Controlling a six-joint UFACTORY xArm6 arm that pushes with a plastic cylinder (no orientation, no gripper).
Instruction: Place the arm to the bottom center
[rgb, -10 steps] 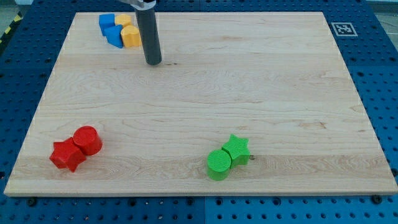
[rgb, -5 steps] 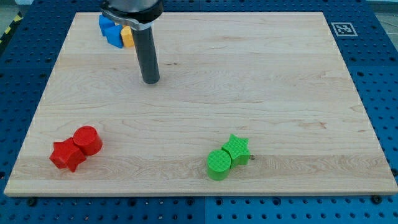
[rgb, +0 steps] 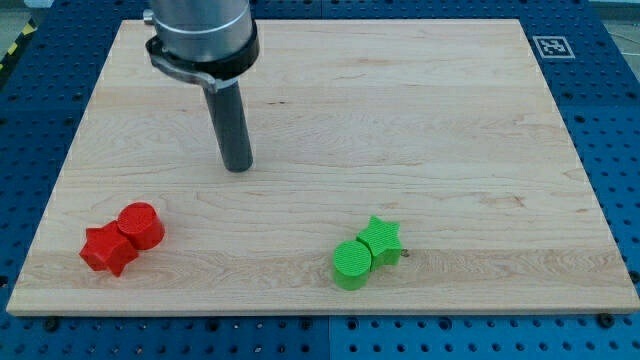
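My tip (rgb: 238, 166) rests on the wooden board (rgb: 420, 130), left of centre in the upper half. A red cylinder (rgb: 141, 224) and a red star (rgb: 106, 249) touch each other near the bottom left, below and left of the tip. A green star (rgb: 381, 239) and a green cylinder (rgb: 351, 264) touch each other at the bottom, right of centre, below and right of the tip. The arm's body hides part of the board just right of its top left corner.
A black and white marker tag (rgb: 553, 46) sits at the board's top right corner. A blue perforated table (rgb: 620, 150) surrounds the board.
My tip has moved down the view from near the top left, about 65 pixels. The blue and yellow blocks at the top left are now hidden behind the arm. No block has moved.
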